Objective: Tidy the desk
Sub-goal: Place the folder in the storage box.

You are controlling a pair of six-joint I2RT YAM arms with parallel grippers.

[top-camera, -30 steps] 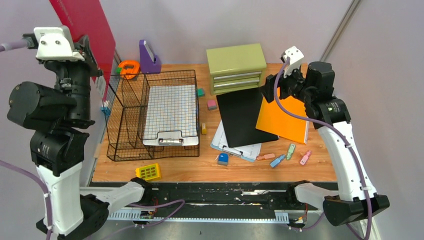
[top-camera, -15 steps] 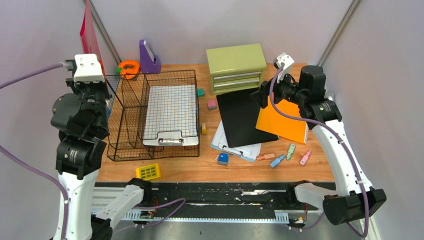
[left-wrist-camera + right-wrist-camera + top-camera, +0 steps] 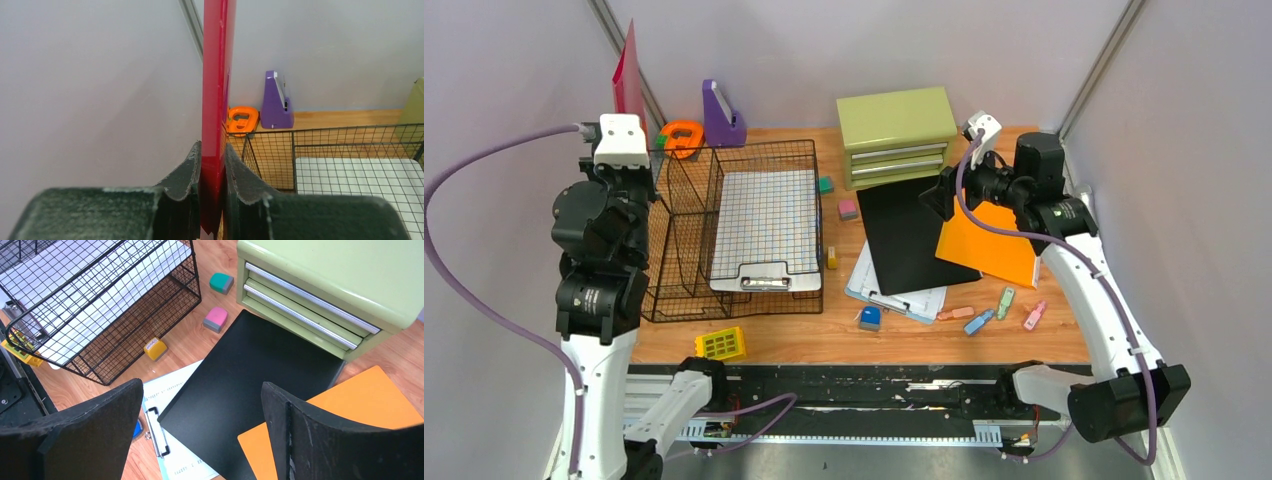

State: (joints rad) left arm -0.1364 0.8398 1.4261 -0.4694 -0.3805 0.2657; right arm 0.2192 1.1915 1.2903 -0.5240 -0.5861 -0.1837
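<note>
Left gripper [image 3: 212, 148] is clamped tight on a red folder [image 3: 216, 75], held upright and edge-on by the left rear corner of the desk [image 3: 844, 345]. Right gripper [image 3: 200, 390] is wide open and empty, hovering over the black folder [image 3: 250, 375] and orange folder [image 3: 360, 405]. Desk sits under both arms, rail on the near edge. Wire tray [image 3: 674, 230] left-centre, green cabinet [image 3: 896, 120] at the back, pink block [image 3: 216, 319] between them.

The desk [image 3: 784, 342] shows light orange-brown wood-grain planks with a low sheen. The wire tray [image 3: 679, 232] is thin black metal mesh; the red folder [image 3: 215, 100] is smooth, glossy and plastic-looking. The black folder [image 3: 250, 390] is matt and smooth; the green cabinet [image 3: 340, 270] has a smooth satin body with ribbed silvery drawer pulls.
</note>
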